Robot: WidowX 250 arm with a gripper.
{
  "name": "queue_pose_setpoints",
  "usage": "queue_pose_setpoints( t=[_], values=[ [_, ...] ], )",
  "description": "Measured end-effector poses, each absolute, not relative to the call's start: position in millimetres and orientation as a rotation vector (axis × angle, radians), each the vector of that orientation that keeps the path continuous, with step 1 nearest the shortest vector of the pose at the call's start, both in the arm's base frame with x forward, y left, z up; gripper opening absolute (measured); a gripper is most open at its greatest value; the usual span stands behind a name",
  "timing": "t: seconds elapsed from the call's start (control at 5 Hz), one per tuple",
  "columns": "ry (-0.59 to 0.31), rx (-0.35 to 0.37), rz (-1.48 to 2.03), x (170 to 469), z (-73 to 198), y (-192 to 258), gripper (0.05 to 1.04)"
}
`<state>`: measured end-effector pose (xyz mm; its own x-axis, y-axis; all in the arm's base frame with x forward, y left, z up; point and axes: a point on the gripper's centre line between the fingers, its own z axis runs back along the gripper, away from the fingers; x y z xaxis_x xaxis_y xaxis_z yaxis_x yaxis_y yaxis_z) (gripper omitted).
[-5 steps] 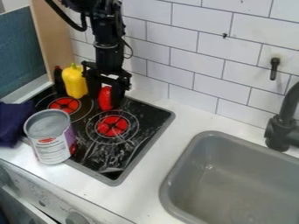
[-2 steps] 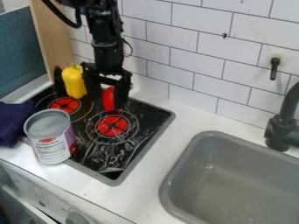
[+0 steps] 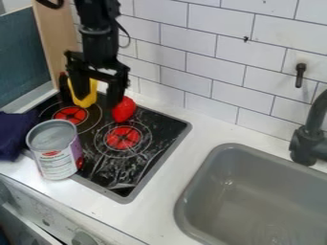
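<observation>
My gripper (image 3: 97, 103) hangs over the back of the black stove top, its two fingers spread apart with nothing held between them. Just right of its right finger, a red object (image 3: 124, 109) rests on the stove behind the front red burner. Behind the gripper stands a yellow pepper-shaped object (image 3: 85, 99), partly hidden by the left finger. A dark bottle (image 3: 64, 88) is upright to the left of it. On the stove's front left edge stands an open can (image 3: 55, 149) with a white and purple label.
The stove top (image 3: 148, 158) has two red burners. A dark blue cloth (image 3: 16, 135) lies at the left. The grey sink (image 3: 185, 201) and black faucet (image 3: 308, 139) are at the right, with a tiled wall (image 3: 211, 62) behind.
The gripper has moved left, in front of the yellow object. The red object, earlier between the fingers, now sits free at their right, more of it exposed.
</observation>
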<state>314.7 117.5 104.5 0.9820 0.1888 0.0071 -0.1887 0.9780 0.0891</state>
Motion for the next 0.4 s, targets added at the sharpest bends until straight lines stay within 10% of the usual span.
queue_pose_setpoints(
  t=[0.4],
  values=[
    [0.217, 0.101, 0.151, 246.7, 118.6, 100.1, 1.008]
  ],
)
